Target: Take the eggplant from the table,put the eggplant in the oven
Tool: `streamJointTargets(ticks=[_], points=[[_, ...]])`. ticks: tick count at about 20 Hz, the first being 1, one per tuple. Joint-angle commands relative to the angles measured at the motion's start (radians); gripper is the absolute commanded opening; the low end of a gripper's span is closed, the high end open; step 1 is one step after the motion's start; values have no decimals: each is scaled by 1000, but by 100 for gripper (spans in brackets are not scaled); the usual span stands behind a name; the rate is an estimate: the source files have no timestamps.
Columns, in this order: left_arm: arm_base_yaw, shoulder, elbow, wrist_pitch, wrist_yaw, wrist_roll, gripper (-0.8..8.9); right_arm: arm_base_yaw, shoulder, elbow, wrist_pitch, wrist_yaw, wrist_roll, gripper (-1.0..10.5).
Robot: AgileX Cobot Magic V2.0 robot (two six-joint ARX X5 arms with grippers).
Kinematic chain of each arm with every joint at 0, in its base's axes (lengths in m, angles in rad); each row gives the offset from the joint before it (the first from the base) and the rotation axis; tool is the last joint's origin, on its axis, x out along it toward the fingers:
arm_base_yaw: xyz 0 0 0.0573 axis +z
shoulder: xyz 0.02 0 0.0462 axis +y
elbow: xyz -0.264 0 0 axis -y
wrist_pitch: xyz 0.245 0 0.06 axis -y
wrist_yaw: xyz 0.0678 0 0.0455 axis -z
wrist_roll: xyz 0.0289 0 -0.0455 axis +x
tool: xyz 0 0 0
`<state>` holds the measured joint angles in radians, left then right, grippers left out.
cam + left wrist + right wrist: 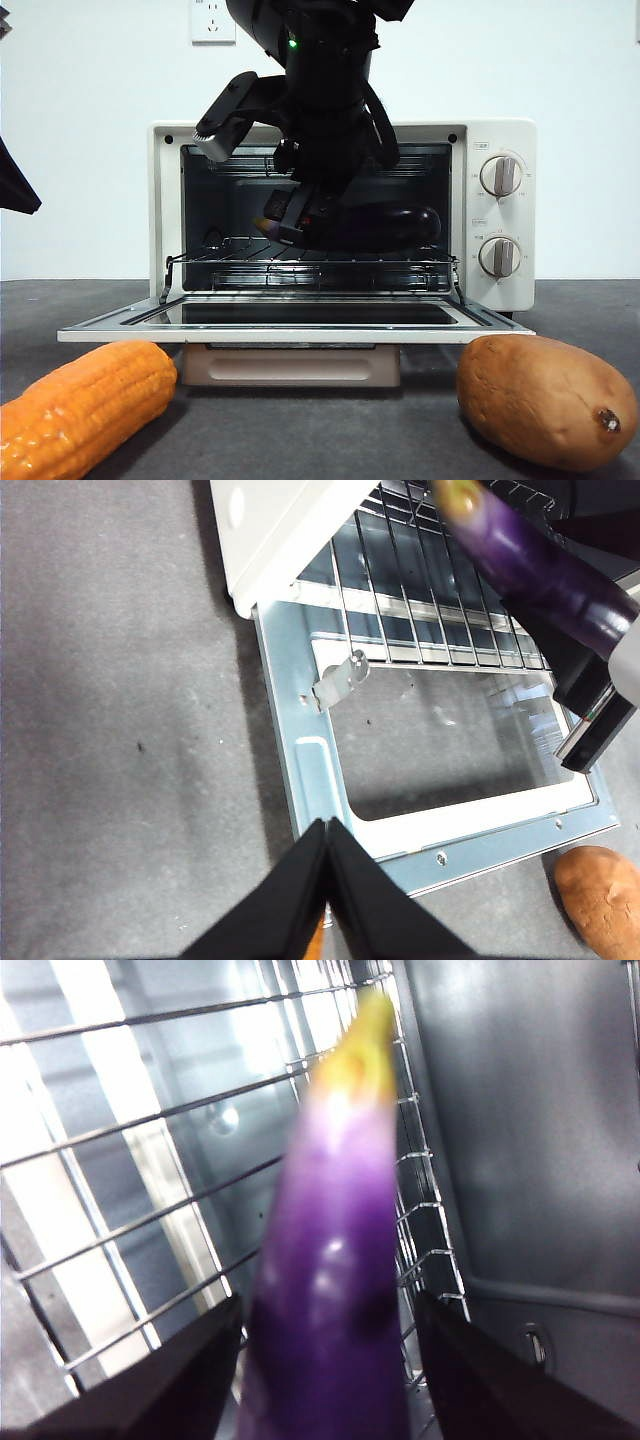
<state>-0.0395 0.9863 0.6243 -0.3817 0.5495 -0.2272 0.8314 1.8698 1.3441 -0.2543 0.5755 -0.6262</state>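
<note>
My right gripper (300, 225) reaches down from above into the open cream oven (500, 135). It is shut on the glossy purple eggplant (390, 228), which hangs level just above the wire rack (310, 265). The right wrist view shows the eggplant (330, 1290) between the two jaws (328, 1300), its yellow-green tip pointing along the rack (150, 1220) towards the oven wall. In the left wrist view the eggplant (540, 570) hangs over the rack (440, 610). My left gripper (328, 825) is shut and empty above the dark grey table (110, 730), by the door's corner.
The oven door (300, 325) lies folded down flat in front of the oven. An orange corn cob (85, 405) lies on the table at the front left. A brown sweet potato (545, 400) sits at the front right, also seen beside the door (605, 895).
</note>
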Motion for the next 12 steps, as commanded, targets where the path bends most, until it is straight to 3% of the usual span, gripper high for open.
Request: streamJointTargets(ticks=[1, 6, 12], points=[[2, 7, 5, 14, 4, 5, 4, 12, 19, 23, -6, 1, 48, 280], [2, 56, 5, 51, 3, 5, 4, 43, 11, 24, -16, -37, 69, 279], [0, 267, 5, 154, 4, 5, 4, 124, -87, 24, -42, -59, 141, 279]])
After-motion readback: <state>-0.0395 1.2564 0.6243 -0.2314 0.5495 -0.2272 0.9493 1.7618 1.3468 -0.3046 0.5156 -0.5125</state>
